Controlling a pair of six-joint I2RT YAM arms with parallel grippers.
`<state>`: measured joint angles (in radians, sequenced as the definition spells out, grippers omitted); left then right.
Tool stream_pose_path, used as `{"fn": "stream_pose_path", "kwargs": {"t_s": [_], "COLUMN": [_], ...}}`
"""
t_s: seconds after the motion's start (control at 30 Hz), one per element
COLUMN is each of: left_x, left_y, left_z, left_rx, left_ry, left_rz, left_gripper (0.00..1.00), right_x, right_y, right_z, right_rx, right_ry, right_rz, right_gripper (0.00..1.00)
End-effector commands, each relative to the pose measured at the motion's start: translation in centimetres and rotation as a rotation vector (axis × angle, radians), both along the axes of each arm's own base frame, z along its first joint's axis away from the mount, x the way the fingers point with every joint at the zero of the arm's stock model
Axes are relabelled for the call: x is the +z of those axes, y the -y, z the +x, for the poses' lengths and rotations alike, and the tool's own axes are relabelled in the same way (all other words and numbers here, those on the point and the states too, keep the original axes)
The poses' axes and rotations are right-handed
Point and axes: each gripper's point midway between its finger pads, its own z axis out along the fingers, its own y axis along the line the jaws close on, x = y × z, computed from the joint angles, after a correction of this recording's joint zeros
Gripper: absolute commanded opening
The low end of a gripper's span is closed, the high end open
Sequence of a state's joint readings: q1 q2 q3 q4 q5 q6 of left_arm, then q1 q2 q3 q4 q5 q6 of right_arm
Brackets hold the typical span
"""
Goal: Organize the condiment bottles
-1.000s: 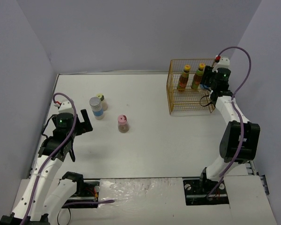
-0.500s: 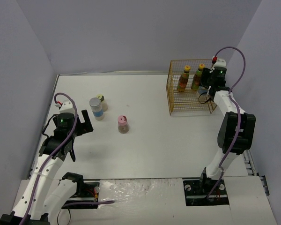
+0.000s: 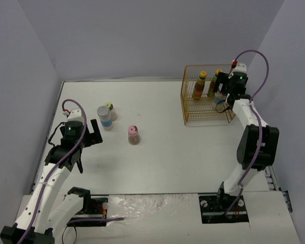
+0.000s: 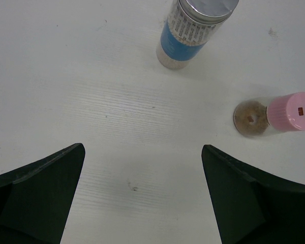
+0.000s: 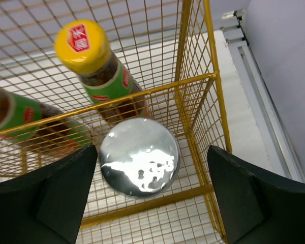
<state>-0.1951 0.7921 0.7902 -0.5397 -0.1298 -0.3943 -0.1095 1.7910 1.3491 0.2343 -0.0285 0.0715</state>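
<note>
Seen from above, a silver-lidded blue-label bottle (image 3: 104,117), a yellow-green-capped bottle (image 3: 110,108) and a pink-capped bottle (image 3: 133,134) stand at the table's left. My left gripper (image 3: 91,133) hangs open beside them. The left wrist view has the blue-label bottle (image 4: 193,30) and pink-capped bottle (image 4: 284,113) ahead of the empty left gripper (image 4: 142,150). Two tall yellow-capped bottles (image 3: 199,85) (image 3: 213,84) stand in the yellow wire basket (image 3: 185,104). My right gripper (image 5: 152,152) is open above a silver-lidded bottle (image 5: 140,156) in the basket, its fingers clear of the lid, next to a yellow-capped bottle (image 5: 91,61).
The basket's wire walls (image 5: 198,76) close in around my right gripper at the back right. Purple walls enclose the table on the left, back and right. A metal rail (image 5: 264,112) runs along the table's right edge.
My right gripper has opened and let go of the silver-lidded bottle, which now stands in the basket. The left arm has shifted only slightly.
</note>
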Motion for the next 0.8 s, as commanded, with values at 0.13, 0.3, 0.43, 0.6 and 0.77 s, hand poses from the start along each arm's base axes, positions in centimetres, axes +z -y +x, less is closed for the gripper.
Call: {"fn": "stream_pose_path", "kwargs": {"t_s": [0.13,0.3,0.43,0.6,0.77], "left_x": [2.6,4.7,4.3,4.6,3.1], "left_y": [1.0,1.7,2.3,3.4,3.4], "left_z": [3.9,7.7,11.7,15.6,18.1], "left_rx": [0.001,0.007,0.009,-0.018,0.002], "left_ry": [0.065,0.098,0.066,0.076,0.007], "left_rz": [-0.037,-0.052,-0.035,-0.044,-0.018], "left_gripper": [0.97,0.97,0.97,0.97,0.97], "right_x": [11.9,14.0,12.9,10.5,9.6], "right_y": [-1.8,-5.2,-8.8,-11.0,-11.5], "right_z": [-4.4,-8.6,-12.2,-15.3,-16.7], "right_rx": [0.019,0.095,0.148,0.200,0.224], "right_ry": [0.254,0.312,0.314,0.307,0.294], "right_rz": [0.039,0.118,0.121,0.190,0.203], "right_gripper": [0.96,1.00,1.00,1.00,1.00]}}
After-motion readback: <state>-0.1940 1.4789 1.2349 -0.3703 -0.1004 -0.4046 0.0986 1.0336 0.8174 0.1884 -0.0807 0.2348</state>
